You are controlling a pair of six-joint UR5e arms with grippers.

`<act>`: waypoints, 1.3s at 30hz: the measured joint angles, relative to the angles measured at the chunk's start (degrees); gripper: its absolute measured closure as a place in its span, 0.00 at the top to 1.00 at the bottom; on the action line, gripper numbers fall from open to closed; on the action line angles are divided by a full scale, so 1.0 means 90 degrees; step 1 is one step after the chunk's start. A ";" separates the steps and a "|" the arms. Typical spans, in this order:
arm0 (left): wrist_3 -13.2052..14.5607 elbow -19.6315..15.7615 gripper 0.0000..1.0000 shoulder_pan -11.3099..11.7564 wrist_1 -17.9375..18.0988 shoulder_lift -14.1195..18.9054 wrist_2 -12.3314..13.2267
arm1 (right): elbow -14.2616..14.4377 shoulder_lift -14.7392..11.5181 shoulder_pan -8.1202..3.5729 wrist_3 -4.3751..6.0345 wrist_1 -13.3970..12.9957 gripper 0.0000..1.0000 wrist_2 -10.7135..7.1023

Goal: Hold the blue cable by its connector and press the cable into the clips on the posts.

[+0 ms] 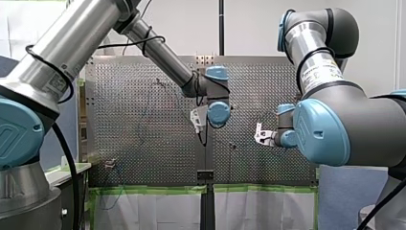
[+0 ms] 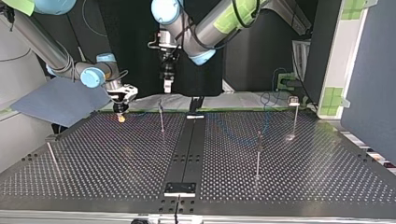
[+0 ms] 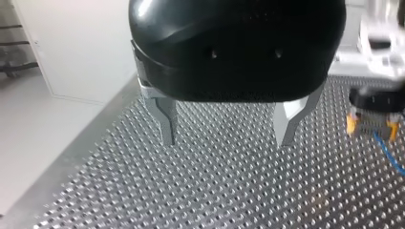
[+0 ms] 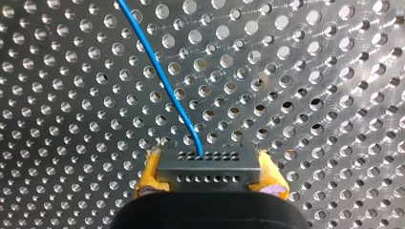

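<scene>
In the right wrist view my right gripper (image 4: 208, 176) has its yellow pads (image 4: 148, 177) shut on a grey connector block (image 4: 208, 168). The thin blue cable (image 4: 162, 71) runs out of the block and away over the perforated table (image 4: 310, 95). In the top view this gripper (image 2: 121, 116) hangs just above the table's far edge at the left. My left gripper (image 3: 228, 140) stands open, its metal fingers (image 3: 166, 123) bare and apart above the table. It hangs higher (image 2: 166, 86), near the middle. Beside it, the left wrist view shows the right gripper (image 3: 373, 125) with the cable (image 3: 389, 153).
Thin posts stand on the table (image 2: 116, 163): one (image 2: 161, 116) near the right gripper, one (image 2: 258, 154) right of the middle, one with a pale clip (image 2: 293, 101) at the far right, one (image 2: 51, 156) at the left. A dark rail (image 2: 187, 149) runs down the middle.
</scene>
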 joint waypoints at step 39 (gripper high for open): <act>-0.0125 -0.2425 1.00 -0.0055 0.1630 0.1415 -0.0053 | -0.0001 -0.0878 -0.0181 -0.0112 0.0575 0.00 0.0171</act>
